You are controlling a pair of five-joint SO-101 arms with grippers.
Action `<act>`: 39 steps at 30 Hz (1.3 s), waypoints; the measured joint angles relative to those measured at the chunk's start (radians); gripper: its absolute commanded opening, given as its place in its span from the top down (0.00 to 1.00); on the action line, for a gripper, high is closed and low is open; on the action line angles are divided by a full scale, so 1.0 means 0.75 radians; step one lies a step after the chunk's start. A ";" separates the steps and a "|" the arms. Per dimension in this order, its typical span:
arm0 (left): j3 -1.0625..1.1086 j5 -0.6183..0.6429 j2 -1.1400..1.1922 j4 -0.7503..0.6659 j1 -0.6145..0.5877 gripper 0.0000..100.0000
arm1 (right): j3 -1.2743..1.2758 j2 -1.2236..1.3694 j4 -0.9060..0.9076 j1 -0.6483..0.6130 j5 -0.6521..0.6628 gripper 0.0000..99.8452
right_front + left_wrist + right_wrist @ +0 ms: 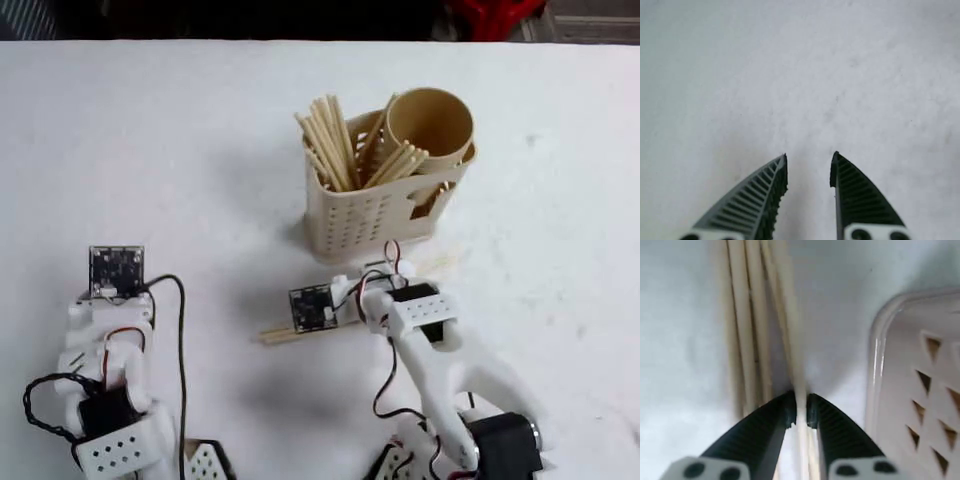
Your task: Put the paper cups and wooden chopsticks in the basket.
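A cream perforated basket (372,215) stands at mid table with several wooden chopsticks (332,142) and a tan paper cup (430,125) upright in it. More wooden chopsticks (757,325) lie flat on the white table just in front of it, their ends poking out beside the arm (290,334). My right gripper (799,412) is down on this pile, shut on one chopstick, with the basket wall (920,385) close beside it. My left gripper (808,170) hovers open over bare table at the front left, nothing between its fingers.
The white table (180,150) spreads around the basket. My left arm (110,350) sits at the front left, the right arm (440,370) at the front centre. Dark floor and a red object (495,15) lie beyond the far edge.
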 measured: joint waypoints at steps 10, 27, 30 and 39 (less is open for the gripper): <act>0.000 0.000 0.000 0.000 0.000 0.85 | 0.014 -0.237 0.106 -0.002 -0.239 0.98; 0.000 0.000 0.000 0.000 0.000 0.85 | -0.546 -0.894 0.847 -0.151 -0.978 0.98; 0.000 0.000 0.000 0.000 0.000 0.85 | -0.741 -0.859 0.847 -0.166 -1.168 0.98; 0.000 0.000 0.000 0.000 0.000 0.85 | -1.363 -0.501 0.636 -0.166 -1.604 0.98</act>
